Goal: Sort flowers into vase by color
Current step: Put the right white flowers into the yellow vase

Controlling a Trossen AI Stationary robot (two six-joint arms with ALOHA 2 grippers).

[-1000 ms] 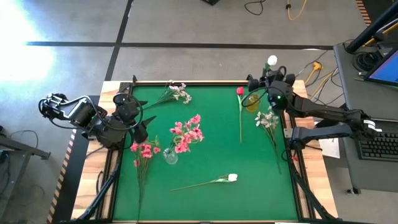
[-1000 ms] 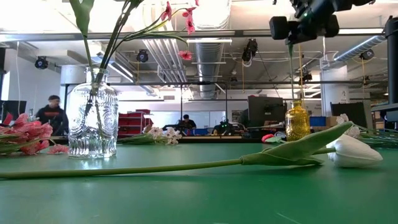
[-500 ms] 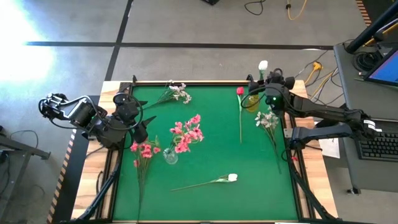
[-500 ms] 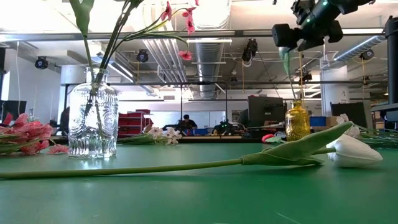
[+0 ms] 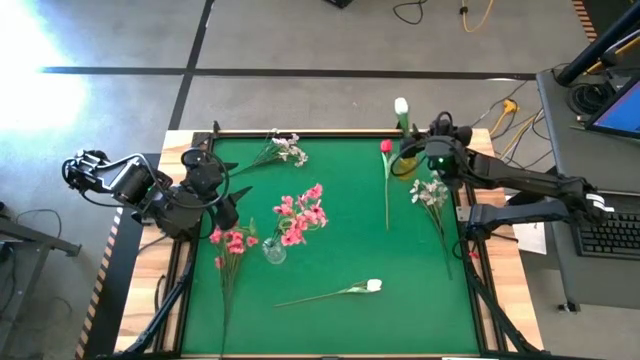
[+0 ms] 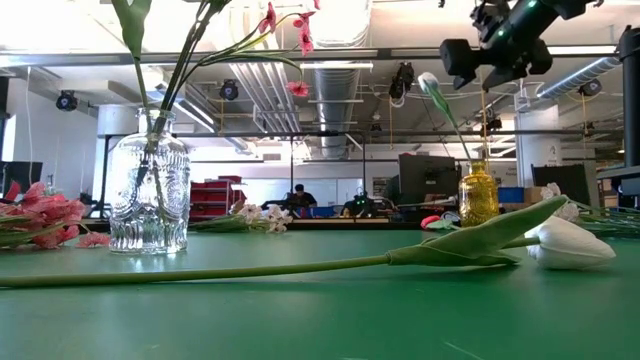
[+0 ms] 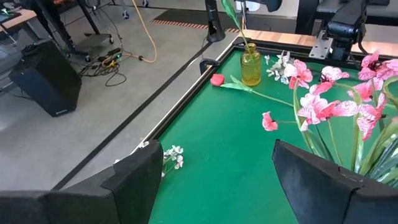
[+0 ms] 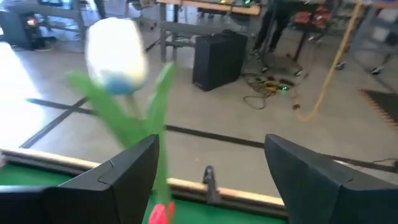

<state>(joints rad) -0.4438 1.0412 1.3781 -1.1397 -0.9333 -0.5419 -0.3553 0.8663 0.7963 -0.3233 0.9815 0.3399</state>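
Note:
A white tulip (image 5: 401, 106) stands with its stem in the small yellow vase (image 5: 404, 165) at the far right and leans toward the table's left. My right gripper (image 5: 413, 150) hovers open above that vase; in the right wrist view the tulip (image 8: 117, 50) rises just beyond the spread fingers (image 8: 124, 180). My left gripper (image 5: 226, 196) waits open at the left edge with nothing between its fingers. A clear glass vase (image 5: 274, 250) holds pink blossom sprays (image 5: 300, 212). On the cloth lie another white tulip (image 5: 372, 286), a red tulip (image 5: 386, 147) and more pink sprays (image 5: 232, 243).
Small white-blossom sprays lie at the far left (image 5: 288, 149) and by the right edge (image 5: 430, 192). The red tulip's stem runs along the cloth beside the yellow vase. Bare green cloth (image 5: 340, 330) stretches along the near edge. People sit far off in the room behind the table (image 6: 297, 196).
My right gripper has opened and let go of the white tulip. With its stem staying in the yellow vase, the tulip has tipped from upright under the gripper to a lean toward the table's left, its bloom swinging that way.

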